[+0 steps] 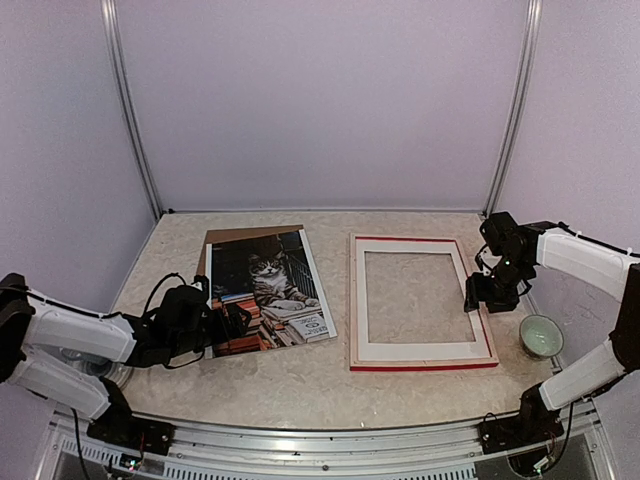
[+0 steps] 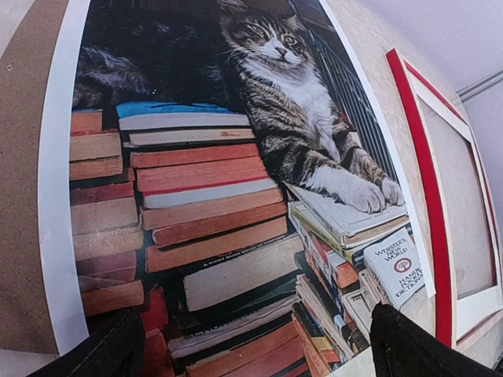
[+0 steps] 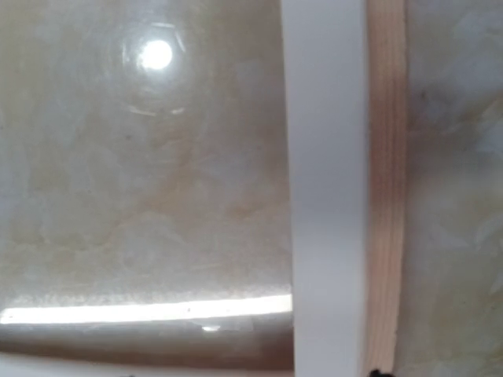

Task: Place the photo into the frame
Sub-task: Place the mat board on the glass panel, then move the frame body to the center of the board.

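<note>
The photo (image 1: pixel 268 290), a tabby cat among stacked books, lies face up on the left half of the table. In the left wrist view the photo (image 2: pixel 236 181) fills the picture. My left gripper (image 1: pixel 238 322) hovers low over its near-left corner, open, its black fingertips (image 2: pixel 118 345) spread wide over the printed books with nothing between them. The frame (image 1: pixel 420 366) lies flat to the right, red-edged, pale wood side up. My right gripper (image 1: pixel 474 298) is just above the frame's right bar (image 3: pixel 385 157), jaws apart, holding nothing.
A brown backing board (image 1: pixel 225 238) lies under the photo and shows along its far and left sides. A white mat border (image 1: pixel 410 350) sits inside the frame. A pale green bowl (image 1: pixel 541 335) stands right of the frame, near my right arm.
</note>
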You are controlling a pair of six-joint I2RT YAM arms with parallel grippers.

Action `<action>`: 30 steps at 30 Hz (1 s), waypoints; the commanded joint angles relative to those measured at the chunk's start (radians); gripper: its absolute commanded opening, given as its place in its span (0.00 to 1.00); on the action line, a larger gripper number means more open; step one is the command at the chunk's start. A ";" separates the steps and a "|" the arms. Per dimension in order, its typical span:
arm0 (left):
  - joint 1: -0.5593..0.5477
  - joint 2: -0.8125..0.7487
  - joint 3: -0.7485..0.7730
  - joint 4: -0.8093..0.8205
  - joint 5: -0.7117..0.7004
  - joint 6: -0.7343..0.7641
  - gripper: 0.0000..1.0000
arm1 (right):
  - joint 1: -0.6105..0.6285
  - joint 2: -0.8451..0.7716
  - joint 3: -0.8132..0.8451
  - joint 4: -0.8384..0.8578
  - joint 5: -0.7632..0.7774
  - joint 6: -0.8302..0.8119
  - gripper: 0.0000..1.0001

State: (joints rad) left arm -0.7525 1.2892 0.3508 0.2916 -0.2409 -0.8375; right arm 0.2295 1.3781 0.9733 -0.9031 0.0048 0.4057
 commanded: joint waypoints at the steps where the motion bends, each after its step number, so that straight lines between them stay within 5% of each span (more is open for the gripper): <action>1: -0.004 -0.006 0.020 -0.002 -0.008 0.006 0.99 | -0.010 0.004 0.017 -0.023 0.032 0.009 0.64; 14: -0.005 -0.003 0.014 0.003 -0.011 0.000 0.99 | -0.009 0.060 0.024 0.047 0.115 0.046 0.69; 30: -0.007 -0.079 -0.012 -0.050 -0.049 -0.006 0.99 | -0.074 0.250 0.077 0.302 0.210 0.050 0.43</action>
State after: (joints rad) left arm -0.7536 1.2369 0.3504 0.2649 -0.2634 -0.8410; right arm 0.1913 1.5978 1.0336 -0.6800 0.1570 0.4717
